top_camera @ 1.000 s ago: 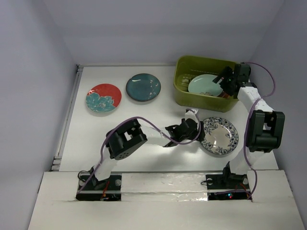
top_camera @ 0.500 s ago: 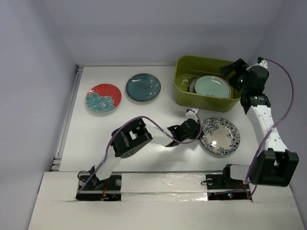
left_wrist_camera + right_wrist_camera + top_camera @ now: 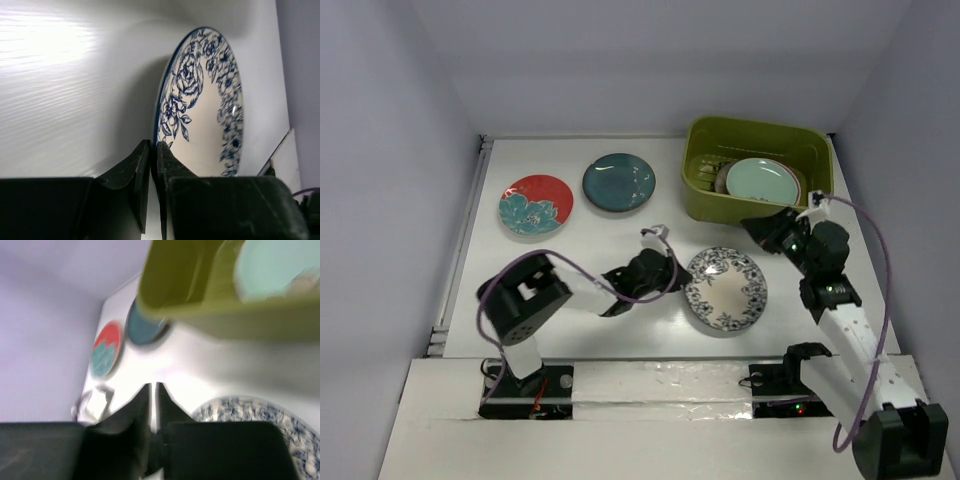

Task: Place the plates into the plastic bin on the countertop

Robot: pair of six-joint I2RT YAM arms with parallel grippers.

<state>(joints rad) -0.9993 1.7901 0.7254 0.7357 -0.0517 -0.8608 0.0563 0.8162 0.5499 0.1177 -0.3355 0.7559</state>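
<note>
A white countertop [image 3: 590, 232] with faint plank grain fills the middle of the top view, closed in by pale lavender walls [image 3: 400, 150] at the left, back and right. A white ledge [image 3: 660, 378] runs along the bottom edge. The olive bin [image 3: 757, 130] sits in the upper right corner with a mint plate [image 3: 762, 180] lying on top of others inside it. A red plate [image 3: 536, 204] and a teal plate [image 3: 618, 181] lie flat, apart, at upper left. Right of centre, the left gripper [image 3: 154, 155] is clamped on the near rim of the patterned plate [image 3: 725, 288]. The right gripper [image 3: 152, 392], just below the bin, has its fingers nearly together and holds nothing.
</note>
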